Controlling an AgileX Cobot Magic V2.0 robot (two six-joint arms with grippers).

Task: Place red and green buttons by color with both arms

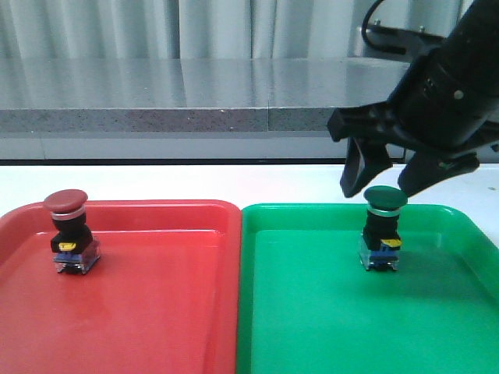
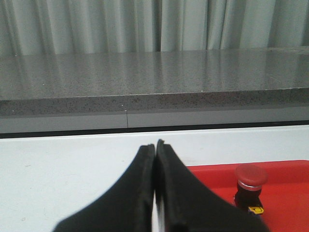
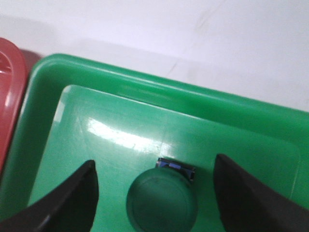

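No readable text, label or number shows anywhere.

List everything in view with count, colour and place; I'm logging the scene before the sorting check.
red button: 1, dark-red cap, upright in the red tray's far left part
green button: 1, green cap, upright in the green tray's far part
red tray: 1, red, left on the table
green tray: 1, green, right, beside the red tray
table: 1, white
ledge: 1, grey speckled, behind the table
curtain: 1, pale grey, background
left pincer: 1, black, shut, empty
right pincer: 1, black, open above the green button
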